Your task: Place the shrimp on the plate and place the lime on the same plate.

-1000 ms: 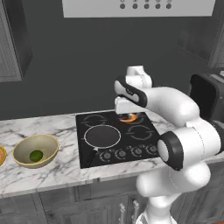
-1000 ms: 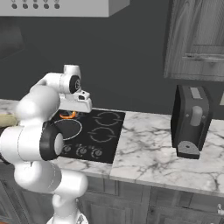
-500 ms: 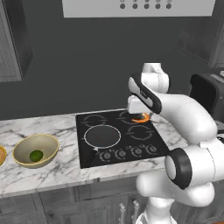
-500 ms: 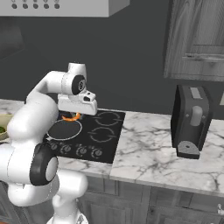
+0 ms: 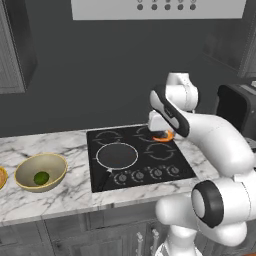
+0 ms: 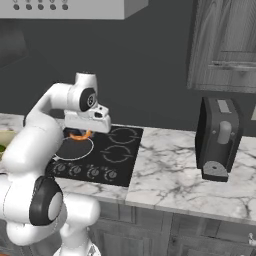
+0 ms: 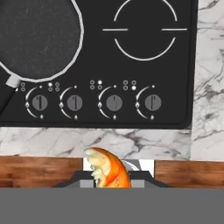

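Note:
The shrimp is a small orange crescent held above the right side of the black stove. My gripper is shut on it, and the orange curve shows just under the hand. In the hand view the shrimp sits pinched at my gripper, with the stove knobs above it. The lime, a dark green ball, lies in a tan-yellow bowl on the counter far to the left. A sliver of the plate, with its orange rim, shows at the left edge.
A round dark pan sits on the front left burner of the stove; it also shows in the hand view. A dark coffee machine stands on the marble counter to the right. Cabinets hang above.
The arm has shifted slightly to the right over the stove with the shrimp still in its grip. The bowl, lime and pan have stayed put.

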